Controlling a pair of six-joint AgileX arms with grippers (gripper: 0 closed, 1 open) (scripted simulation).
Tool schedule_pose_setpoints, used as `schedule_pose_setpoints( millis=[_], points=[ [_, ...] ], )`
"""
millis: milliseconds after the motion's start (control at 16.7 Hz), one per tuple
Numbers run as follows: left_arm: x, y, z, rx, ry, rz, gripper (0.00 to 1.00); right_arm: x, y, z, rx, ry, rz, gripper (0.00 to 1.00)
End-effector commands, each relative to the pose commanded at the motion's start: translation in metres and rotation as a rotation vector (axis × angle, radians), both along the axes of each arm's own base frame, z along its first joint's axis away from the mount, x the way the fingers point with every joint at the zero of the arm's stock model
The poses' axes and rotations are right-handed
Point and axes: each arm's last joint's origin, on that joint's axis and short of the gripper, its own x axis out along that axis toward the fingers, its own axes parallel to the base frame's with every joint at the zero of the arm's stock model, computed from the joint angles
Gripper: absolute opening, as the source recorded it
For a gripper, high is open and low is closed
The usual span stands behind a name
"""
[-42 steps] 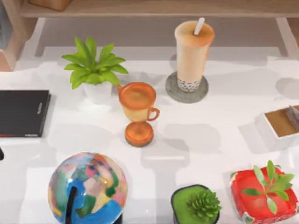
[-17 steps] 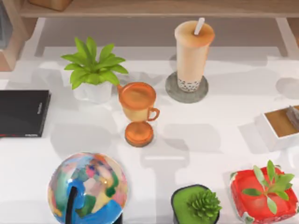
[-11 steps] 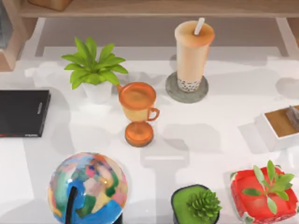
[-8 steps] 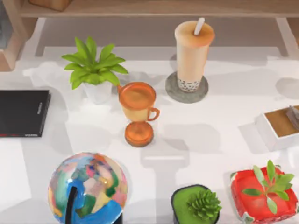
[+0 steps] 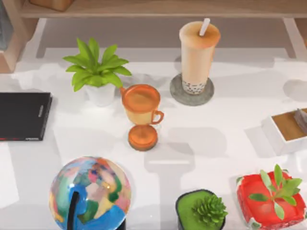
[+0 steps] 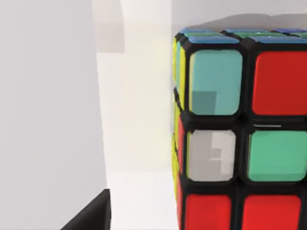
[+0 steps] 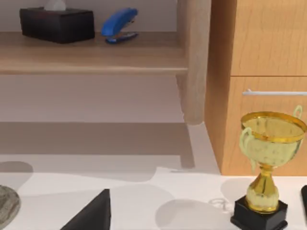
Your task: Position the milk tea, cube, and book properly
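While the milk tea [image 5: 199,55] stands upright on a grey coaster [image 5: 178,97] at the table's far middle, your left wrist camera looks close onto the cube [image 6: 242,129] on white tabletop. You cannot tell either gripper's finger state. An orange goblet [image 5: 140,106] stands nearby.

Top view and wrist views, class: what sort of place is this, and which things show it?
Probably a study or office desk: a globe and a black book lie on the white table, and a wooden shelf behind carries a blue stapler.
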Motion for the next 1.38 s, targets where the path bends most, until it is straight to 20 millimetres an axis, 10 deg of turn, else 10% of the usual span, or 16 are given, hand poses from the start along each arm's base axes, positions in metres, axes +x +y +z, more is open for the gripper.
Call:
schedule_pose_setpoints(
  millis=[780, 1380],
  points=[
    [0.013, -0.012, -0.038, 0.002, -0.006, -0.002, 1.0, 0.0, 0.0, 0.0, 0.0, 0.0, 0.0, 1.0],
    [0.013, -0.012, -0.038, 0.002, -0.006, -0.002, 0.25, 0.0, 0.0, 0.0, 0.0, 0.0, 0.0, 1.0]
  ],
)
